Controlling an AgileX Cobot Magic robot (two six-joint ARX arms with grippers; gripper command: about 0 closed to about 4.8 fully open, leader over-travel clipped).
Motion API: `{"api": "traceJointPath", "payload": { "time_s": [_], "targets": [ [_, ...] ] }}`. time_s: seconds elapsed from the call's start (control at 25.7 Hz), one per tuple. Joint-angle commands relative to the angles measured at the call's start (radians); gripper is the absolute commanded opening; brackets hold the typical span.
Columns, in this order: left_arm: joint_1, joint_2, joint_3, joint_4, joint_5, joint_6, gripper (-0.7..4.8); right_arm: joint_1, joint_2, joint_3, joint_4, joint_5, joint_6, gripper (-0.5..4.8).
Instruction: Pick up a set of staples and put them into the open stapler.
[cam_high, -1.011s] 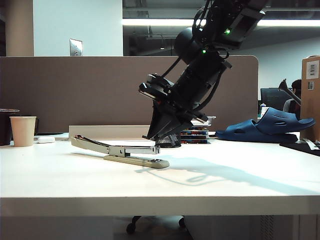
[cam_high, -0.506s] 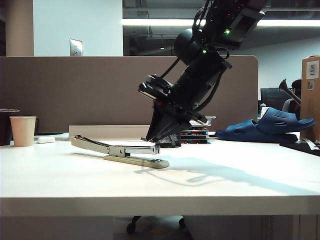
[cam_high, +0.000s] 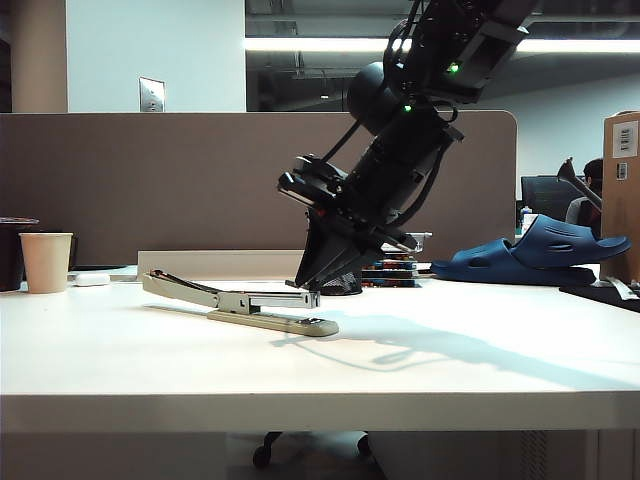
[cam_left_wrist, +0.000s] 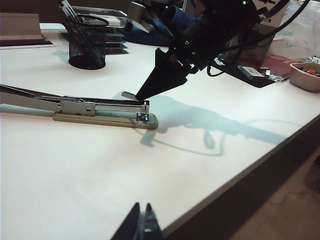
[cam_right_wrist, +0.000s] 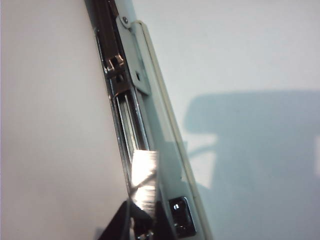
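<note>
The long cream-beige stapler lies open on the white table, its silver magazine channel facing up. My right gripper points down at the magazine's front end, shut on the set of staples, a small ribbed metallic bar. The bar sticks out from the fingertips, over the channel; I cannot tell whether it touches. My left gripper hovers shut and empty near the table's front edge, well away from the stapler.
A black mesh pen holder stands just behind the stapler's head. A paper cup and a small white object sit at the far left. Blue slippers and a cardboard box are on the right.
The right gripper's fingers have drawn together over the stapler's front end, and the wrist has tipped slightly. The stapler and the left arm have not moved.
</note>
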Motion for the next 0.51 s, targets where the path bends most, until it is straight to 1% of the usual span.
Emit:
{"api": "traceJointPath", "payload": {
  "time_s": [0.04,0.12,0.16,0.19,0.23,0.27,0.35,0.39,0.43,0.47,0.51],
  "targets": [
    [0.001,0.000,0.001,-0.007,0.005,0.000,-0.06,0.003,0.000,0.004,-0.007,-0.015,-0.003,0.00],
    [0.001,0.000,0.001,-0.006,0.004,0.000,-0.06,0.003,0.003,0.004,-0.016,-0.017,-0.003,0.02],
    [0.001,0.000,0.001,-0.007,0.005,0.000,-0.06,0.003,0.003,0.004,-0.017,-0.023,-0.003,0.14],
    [0.001,0.000,0.001,-0.006,0.005,0.000,-0.06,0.003,0.003,0.004,-0.018,-0.025,-0.003,0.38],
    [0.001,0.000,0.001,-0.005,0.005,0.000,-0.06,0.003,0.003,0.004,-0.018,-0.025,-0.003,0.84],
    [0.001,0.000,0.001,-0.004,0.005,0.000,-0.06,0.003,0.003,0.004,-0.018,-0.025,-0.003,0.85],
    [0.001,0.000,0.001,0.001,0.005,0.000,-0.06,0.003,0.003,0.004,-0.017,-0.022,-0.003,0.79],
    [0.001,0.000,0.001,0.000,0.005,0.000,-0.06,0.003,0.003,0.004,-0.017,-0.018,-0.003,0.60],
    [0.001,0.000,0.001,0.000,0.005,0.000,-0.06,0.003,0.003,0.004,-0.016,-0.018,-0.003,0.18],
    [0.001,0.000,0.001,0.000,0.005,0.000,-0.06,0.003,0.003,0.004,-0.015,-0.017,-0.003,-0.11],
    [0.001,0.000,0.001,0.000,0.005,0.000,-0.06,0.003,0.003,0.004,-0.014,-0.017,-0.003,-0.08]
  ]
}}
